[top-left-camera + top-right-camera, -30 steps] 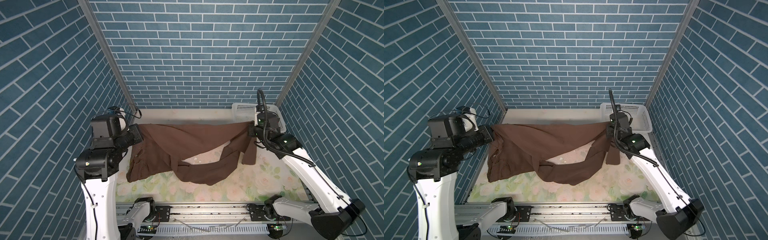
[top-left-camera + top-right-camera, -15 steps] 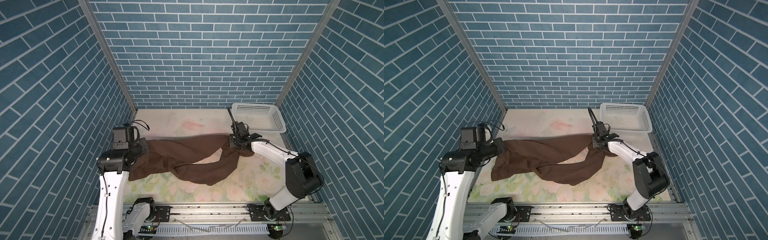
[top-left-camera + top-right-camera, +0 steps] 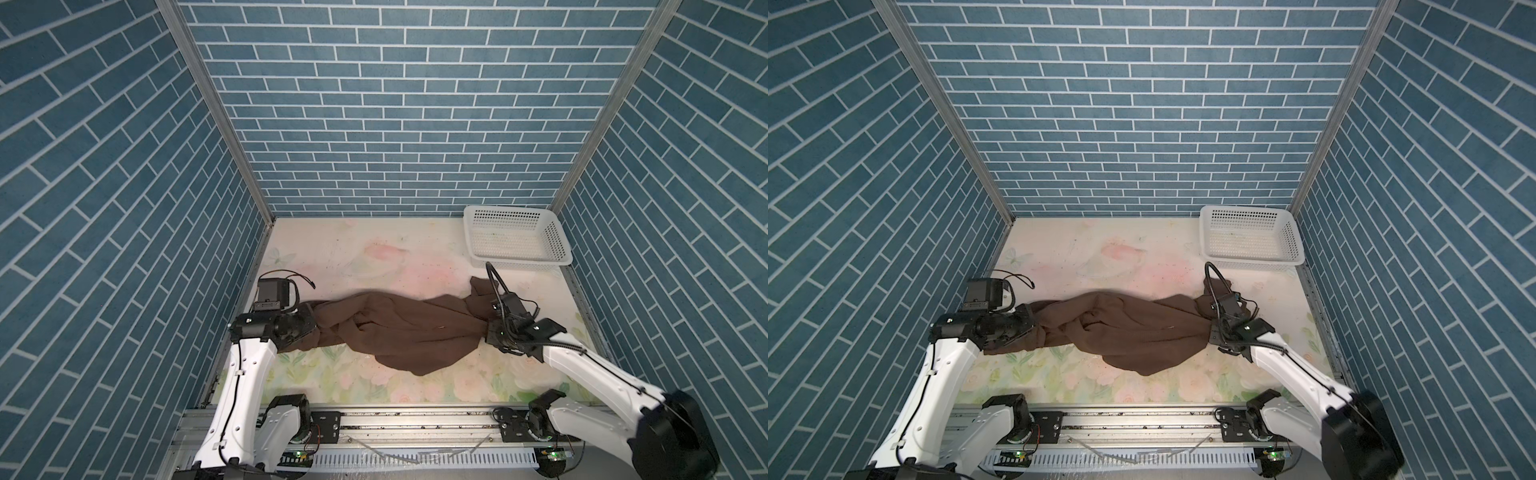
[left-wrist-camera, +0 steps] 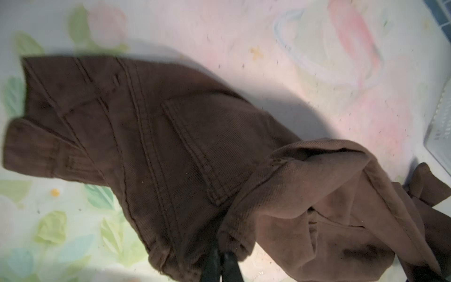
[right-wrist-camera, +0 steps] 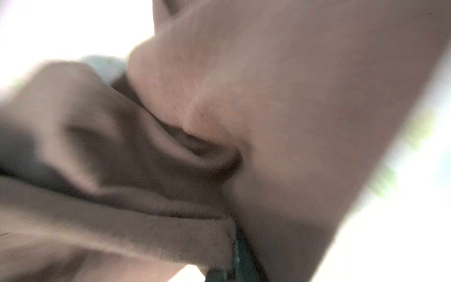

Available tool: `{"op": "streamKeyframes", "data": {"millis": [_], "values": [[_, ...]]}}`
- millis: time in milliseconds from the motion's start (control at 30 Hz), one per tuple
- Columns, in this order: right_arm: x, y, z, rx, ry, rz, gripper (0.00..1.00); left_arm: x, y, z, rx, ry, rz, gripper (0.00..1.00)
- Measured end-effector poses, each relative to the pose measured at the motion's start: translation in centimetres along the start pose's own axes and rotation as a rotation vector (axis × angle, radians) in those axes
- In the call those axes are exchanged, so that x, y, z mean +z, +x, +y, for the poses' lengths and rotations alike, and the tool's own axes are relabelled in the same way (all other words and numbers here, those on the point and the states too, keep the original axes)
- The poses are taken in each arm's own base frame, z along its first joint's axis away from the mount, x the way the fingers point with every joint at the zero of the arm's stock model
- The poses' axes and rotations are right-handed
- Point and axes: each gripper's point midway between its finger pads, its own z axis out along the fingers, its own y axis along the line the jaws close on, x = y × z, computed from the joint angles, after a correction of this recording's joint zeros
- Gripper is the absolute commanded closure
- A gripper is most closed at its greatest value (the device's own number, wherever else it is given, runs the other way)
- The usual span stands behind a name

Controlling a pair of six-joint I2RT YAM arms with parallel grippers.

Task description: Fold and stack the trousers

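1. The trousers [image 3: 399, 328] lie across the middle of the flowered table [image 3: 374, 249], a dark brown rope of cloth stretched from one arm to the other, twisted and bunched along the way
2. In both top views a rounded fold of the trousers [image 3: 1142, 357] sags out toward the near edge, right of centre, and rests on the table
3. The left gripper [image 3: 311, 326] is raised above the table at the left end of the cloth, its jaws pressed together on a gathered bit of fabric
4. From the left wrist camera I see the dark fingers [image 4: 211, 265] side by side, with the trousers [image 4: 170, 146] puckered right at their tips; seams and a stitched pocket show on the part lying flat on the table
5. The right gripper [image 3: 492, 332] is at the right end, jaws pinching the trousers there
6. The right wrist camera is nearly filled with blurred brown cloth [image 5: 268, 97]; one dark finger [image 5: 244, 256] shows at the edge of a fold, tight against it
7. A flap of the cloth sticks out past the right gripper toward the back, near the basket [image 3: 515, 262] but not touching it
8. The basket is white and perforated, and stands in the far right corner of the table, well apart from the left arm
9. Blue brick-pattern walls [image 3: 1142, 124] close in the table on three sides
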Motion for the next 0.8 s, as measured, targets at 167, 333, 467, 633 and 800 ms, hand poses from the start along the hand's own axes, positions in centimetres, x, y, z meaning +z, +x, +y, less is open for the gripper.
{"op": "streamKeyframes", "data": {"millis": [167,333,467,633,800], "values": [[-6.8,-0.1,-1.8,0.155,-0.092,-0.131,1.0,-0.4,-0.3,-1.3,-0.001,0.071,-0.039,1.0],[-12.0,-0.2,-3.5,0.245,-0.112,-0.189,1.0,-0.1,0.3,-1.6,-0.013,0.099,-0.02,1.0],[-17.2,-3.4,-4.0,0.247,-0.078,-0.287,1.0,-3.3,-1.3,-3.1,0.003,0.12,-0.075,1.0],[-22.8,-9.8,-2.5,0.184,-0.061,-0.472,1.0,-13.8,-5.6,-6.2,0.058,0.17,-0.338,1.0],[-23.6,-15.3,0.4,0.073,-0.015,-0.565,1.0,-22.8,-6.4,-6.3,0.063,0.154,-0.561,1.0]]}}
